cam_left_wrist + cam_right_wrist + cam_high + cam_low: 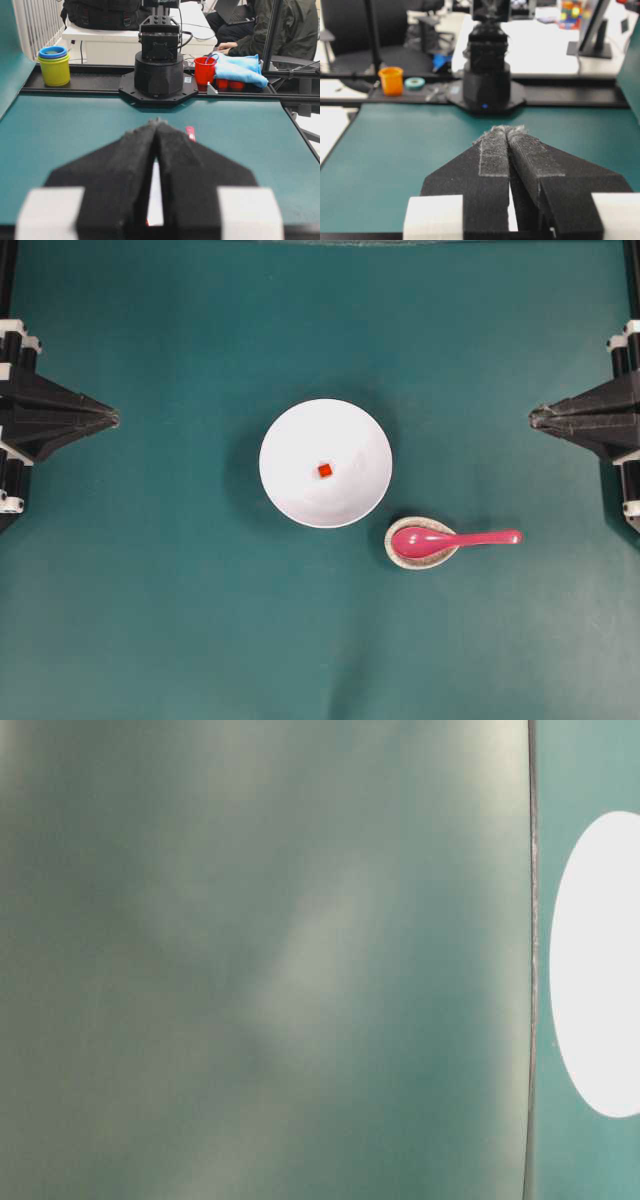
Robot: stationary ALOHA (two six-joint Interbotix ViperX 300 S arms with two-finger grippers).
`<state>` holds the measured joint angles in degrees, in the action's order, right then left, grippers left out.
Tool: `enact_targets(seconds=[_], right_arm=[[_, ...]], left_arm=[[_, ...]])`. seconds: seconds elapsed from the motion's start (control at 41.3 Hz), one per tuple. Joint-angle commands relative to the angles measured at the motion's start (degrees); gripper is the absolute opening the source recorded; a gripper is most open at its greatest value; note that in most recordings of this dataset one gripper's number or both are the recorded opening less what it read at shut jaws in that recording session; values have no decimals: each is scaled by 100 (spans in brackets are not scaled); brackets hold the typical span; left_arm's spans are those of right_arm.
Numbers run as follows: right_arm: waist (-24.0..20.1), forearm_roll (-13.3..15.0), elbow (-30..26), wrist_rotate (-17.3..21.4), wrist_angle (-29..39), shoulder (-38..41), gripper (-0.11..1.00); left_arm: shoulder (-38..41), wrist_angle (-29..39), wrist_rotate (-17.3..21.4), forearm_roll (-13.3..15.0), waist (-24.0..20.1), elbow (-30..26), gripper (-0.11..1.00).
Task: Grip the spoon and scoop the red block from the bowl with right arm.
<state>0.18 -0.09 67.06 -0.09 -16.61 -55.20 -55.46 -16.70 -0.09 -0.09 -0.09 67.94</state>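
The white bowl (325, 463) stands mid-table with the tiny red block (325, 470) at its centre. The pink spoon (452, 539) lies to the bowl's lower right, its scoop resting in a small speckled dish (402, 555) and its handle pointing right. My right gripper (533, 418) is shut and empty at the right edge, well above and right of the spoon's handle. My left gripper (114, 419) is shut and empty at the left edge. In the left wrist view the left gripper (157, 121) hides most of the bowl; the spoon's handle tip (190, 133) peeks past it.
The table-level view is mostly blurred, with only the bowl (600, 965) at its right edge. Beyond the table's far edges stand a yellow cup (54, 66), a red cup (204, 70) and an orange cup (390, 80). Green table surface (170, 600) surrounds the bowl.
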Motion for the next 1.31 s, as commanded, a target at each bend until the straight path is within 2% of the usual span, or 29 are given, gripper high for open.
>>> enact_targets(seconds=[0.0, 0.024, 0.315, 0.823, 0.896, 1.138, 1.283], right_arm=[[-9, -9, -132, 35, 0, 26, 0], [-9, -9, -193, 26, 132, 26, 0], [-9, -18, -290, 53, 563, -9, 0], [-9, -18, -202, 62, 756, 97, 1], [-9, -35, -141, 70, 756, 167, 5], [-53, -53, 229, 70, 642, 404, 36], [-158, -105, 642, 79, 44, 589, 36]], left_arm=[[18, 255, 70, -97, 26, -202, 0], [-18, 510, 88, -88, 26, -246, 0], [-70, 835, 88, -88, 26, -281, 0], [-70, 1477, 79, -97, -132, -272, 0], [-70, 1512, 79, -88, -193, -272, 0], [-70, 1626, 97, -105, -237, -264, 0], [-35, 1767, 105, -105, -237, -264, 0]])
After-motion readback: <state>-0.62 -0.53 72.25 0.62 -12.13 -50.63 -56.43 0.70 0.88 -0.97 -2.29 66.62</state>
